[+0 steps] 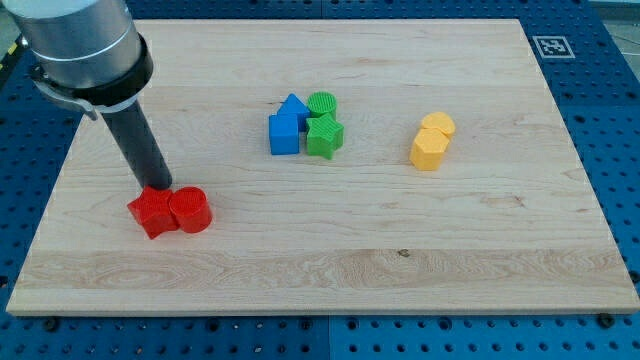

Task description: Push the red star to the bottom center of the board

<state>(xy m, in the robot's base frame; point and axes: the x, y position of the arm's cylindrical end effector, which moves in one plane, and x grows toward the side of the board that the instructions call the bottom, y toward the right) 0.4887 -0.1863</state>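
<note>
The red star (151,212) lies on the wooden board (330,260) at the view's lower left. A red cylinder (190,210) touches its right side. My tip (158,186) stands right at the star's upper edge, just above the seam between the star and the cylinder. The dark rod slants up to the view's upper left.
A cluster sits at the upper middle: a blue cube (283,133), a blue triangular block (294,106), a green cylinder (323,104) and a green star (324,136). Two yellow blocks (432,141) stand touching at the right. A marker tag (549,45) sits off the board's top right corner.
</note>
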